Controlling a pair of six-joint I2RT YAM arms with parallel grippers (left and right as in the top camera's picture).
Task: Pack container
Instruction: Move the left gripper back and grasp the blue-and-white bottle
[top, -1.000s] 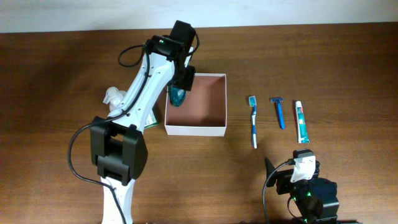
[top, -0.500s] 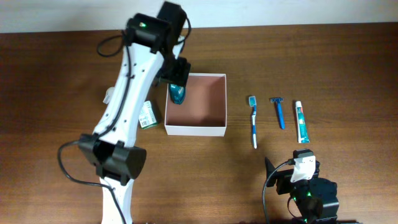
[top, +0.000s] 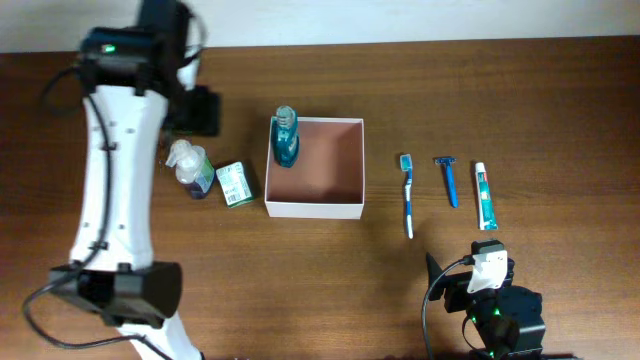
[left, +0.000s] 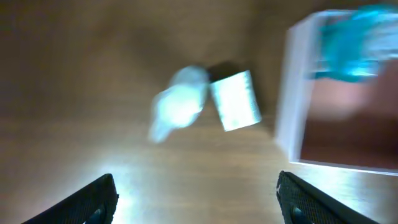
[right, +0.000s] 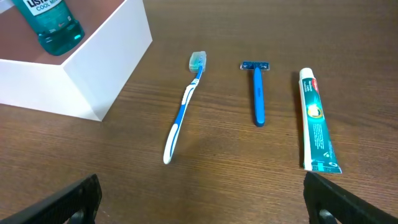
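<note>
The square container (top: 315, 208) sits mid-table (top: 560, 100), mouth up, walls parallel to the table's edges. A teal bottle (top: 285, 140) stands in its far-left corner. The left pincer (left: 200, 202) and right pincer (right: 202, 202) are both released and empty.

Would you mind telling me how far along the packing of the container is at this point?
Done: the mouthwash bottle is in the container. In hand: nothing; the left gripper and right gripper are open. Left: toothbrush, razor, toothpaste, small clear bottle and green-and-white carton sit outside it.
</note>
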